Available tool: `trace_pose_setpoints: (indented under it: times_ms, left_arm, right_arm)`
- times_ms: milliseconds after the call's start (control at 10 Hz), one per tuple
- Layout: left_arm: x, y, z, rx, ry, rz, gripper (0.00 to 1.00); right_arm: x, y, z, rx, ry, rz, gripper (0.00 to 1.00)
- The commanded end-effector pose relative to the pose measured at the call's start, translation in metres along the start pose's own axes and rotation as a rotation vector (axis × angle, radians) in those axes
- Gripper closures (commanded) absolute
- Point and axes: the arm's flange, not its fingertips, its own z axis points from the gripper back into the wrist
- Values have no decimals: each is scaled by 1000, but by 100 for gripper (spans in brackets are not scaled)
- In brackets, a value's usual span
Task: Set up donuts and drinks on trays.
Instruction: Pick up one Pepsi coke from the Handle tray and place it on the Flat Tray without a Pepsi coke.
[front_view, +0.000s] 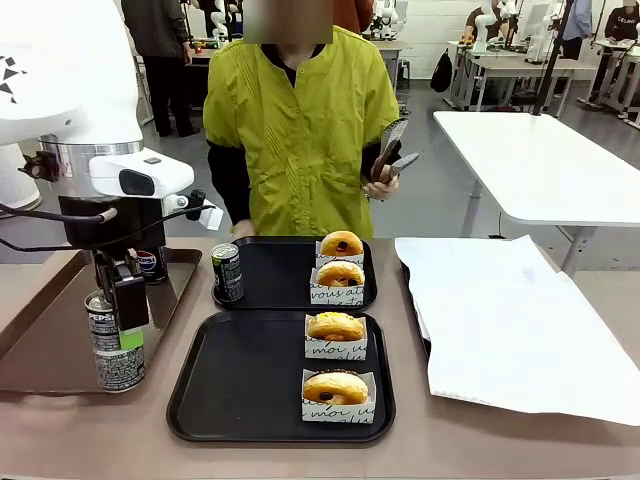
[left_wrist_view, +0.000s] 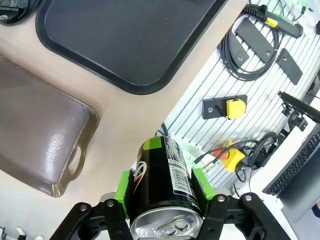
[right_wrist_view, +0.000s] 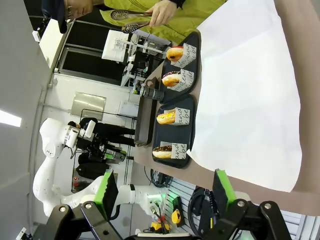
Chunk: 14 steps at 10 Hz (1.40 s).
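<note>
can (front_view: 112, 352) is gripped by the left fingers (left_wrist_view: 161, 210) above the brown tray's (front_view: 60, 340) near edge; right fingers (right_wrist_view: 165, 192) are spread, holding nothing.

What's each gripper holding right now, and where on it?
Left gripper clamps a slim dark Pepsi can with green markings by its sides, near the silver top. Right gripper stands open, holding nothing.

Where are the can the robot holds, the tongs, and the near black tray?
held can (left_wrist_view: 167, 175), left wrist view, its side.
tongs (front_view: 391, 148), front view, the blades.
near black tray (front_view: 245, 375), front view, bare floor.
</note>
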Motion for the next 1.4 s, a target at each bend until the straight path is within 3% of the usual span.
trace_pose_setpoints:
  times_ms: [0, 600, 800, 1000, 1300]
  left_arm:
    - [25, 10, -8, 3, -45, 41, 41]
    - [112, 46, -56, 57, -172, 133, 41]
    - [124, 49, -82, 93, -215, 123, 41]
    - [139, 63, -106, 123, -183, 112, 41]
    - [139, 65, -109, 127, -184, 117, 41]
  right_arm:
    - [2, 1, 0, 19, -9, 20, 0]
    - [2, 1, 0, 19, -9, 20, 0]
    - [2, 1, 0, 19, -9, 20, 0]
    - [2, 1, 0, 19, -9, 20, 0]
    - [2, 1, 0, 19, -9, 20, 0]
